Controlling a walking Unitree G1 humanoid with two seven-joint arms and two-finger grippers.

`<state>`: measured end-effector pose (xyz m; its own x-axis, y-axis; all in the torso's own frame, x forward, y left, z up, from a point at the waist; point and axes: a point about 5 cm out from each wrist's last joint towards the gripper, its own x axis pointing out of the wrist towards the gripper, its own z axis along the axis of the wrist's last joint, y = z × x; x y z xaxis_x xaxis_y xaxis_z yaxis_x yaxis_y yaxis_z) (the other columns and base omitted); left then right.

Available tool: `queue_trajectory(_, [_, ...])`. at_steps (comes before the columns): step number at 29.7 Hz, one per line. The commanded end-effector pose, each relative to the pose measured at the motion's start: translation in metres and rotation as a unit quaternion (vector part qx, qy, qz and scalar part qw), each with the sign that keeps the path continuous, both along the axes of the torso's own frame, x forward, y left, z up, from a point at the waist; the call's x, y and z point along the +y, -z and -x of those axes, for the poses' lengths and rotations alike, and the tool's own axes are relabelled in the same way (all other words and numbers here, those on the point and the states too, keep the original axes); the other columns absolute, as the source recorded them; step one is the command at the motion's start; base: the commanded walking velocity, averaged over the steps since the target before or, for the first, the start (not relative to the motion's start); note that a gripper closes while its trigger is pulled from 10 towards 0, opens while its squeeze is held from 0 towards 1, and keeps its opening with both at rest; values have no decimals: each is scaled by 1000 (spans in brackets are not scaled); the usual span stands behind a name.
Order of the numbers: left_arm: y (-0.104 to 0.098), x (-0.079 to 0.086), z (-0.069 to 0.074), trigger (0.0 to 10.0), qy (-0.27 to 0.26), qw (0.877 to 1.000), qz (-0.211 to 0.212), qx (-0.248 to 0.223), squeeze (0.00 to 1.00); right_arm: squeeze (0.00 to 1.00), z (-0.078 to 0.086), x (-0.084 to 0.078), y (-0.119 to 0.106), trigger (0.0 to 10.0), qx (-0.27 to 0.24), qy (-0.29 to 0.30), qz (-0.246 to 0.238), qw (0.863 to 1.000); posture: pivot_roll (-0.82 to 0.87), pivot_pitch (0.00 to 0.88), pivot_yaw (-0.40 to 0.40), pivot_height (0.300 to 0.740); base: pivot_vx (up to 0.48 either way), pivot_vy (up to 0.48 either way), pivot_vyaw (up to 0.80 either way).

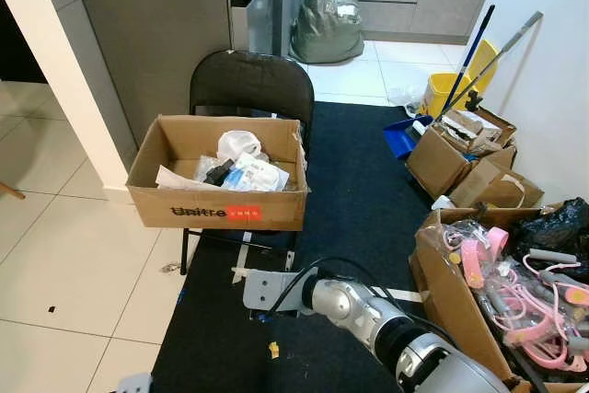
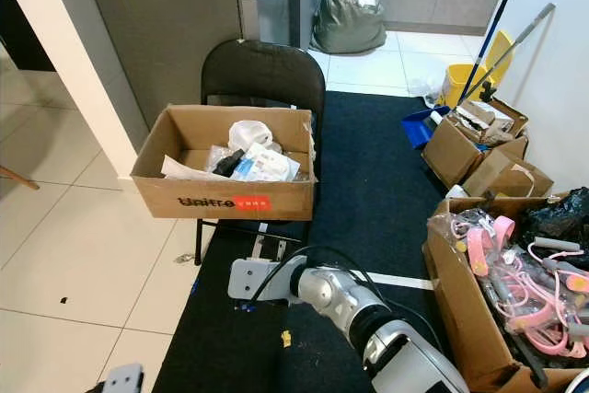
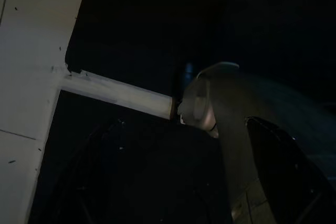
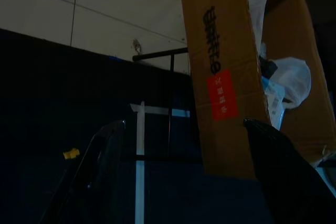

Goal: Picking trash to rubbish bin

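One small yellow scrap [image 1: 273, 349] on dark carpet [image 1: 359, 200].

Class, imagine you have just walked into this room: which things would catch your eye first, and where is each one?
First, the open cardboard box of crumpled trash standing on the black folding chair at the middle. Next, the robot's silver right arm reaching over the dark carpet, near a small yellow scrap. At right, a carton of pink plastic items; far back, a full grey rubbish bag.
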<state>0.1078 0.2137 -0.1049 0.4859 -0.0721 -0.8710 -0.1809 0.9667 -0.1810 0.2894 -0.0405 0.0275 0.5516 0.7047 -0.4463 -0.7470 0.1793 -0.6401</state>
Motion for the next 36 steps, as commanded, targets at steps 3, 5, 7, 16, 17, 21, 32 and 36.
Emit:
queue_trajectory(3, [0,14,14,10000,-5,1000,-5,8,0,0,-1,1,-2,10000,-1,-2,-6,1000,64,5,17,740,0,0,0])
queue_trajectory(5, [1,13,16,10000,-6,1000,-5,11,0,0,-1,1,-2,10000,-1,-2,-6,1000,65,7,17,740,0,0,0])
queue_trajectory(7, [2,5,10,10000,-5,1000,-3,11,0,0,-1,1,-2,10000,-1,-2,-7,1000,65,7,17,740,0,0,0])
queue_trajectory(16, [0,-33,-23,10000,9,1000,2,2,0,0,-1,1,-2,10000,-1,-2,-7,1000,67,7,19,740,0,0,0])
queue_trajectory(17, [-1,-36,-26,10000,10,1000,2,0,0,0,-1,1,-2,10000,-1,-2,-7,1000,67,7,19,740,0,0,0])
queue_trajectory(21, [-6,-36,-43,10000,-7,1000,-7,-21,0,0,-1,1,-2,10000,-2,-2,-7,1000,66,8,20,740,0,0,0])
queue_trajectory(32, [-39,14,-87,10000,-54,987,-36,-147,0,0,0,2,-2,10000,-1,-2,-8,1000,70,8,19,740,0,0,0])
queue_trajectory(36, [-43,19,-92,10000,-54,985,-41,-159,0,0,0,2,-2,10000,-1,-3,-8,1000,66,10,23,740,0,0,0])
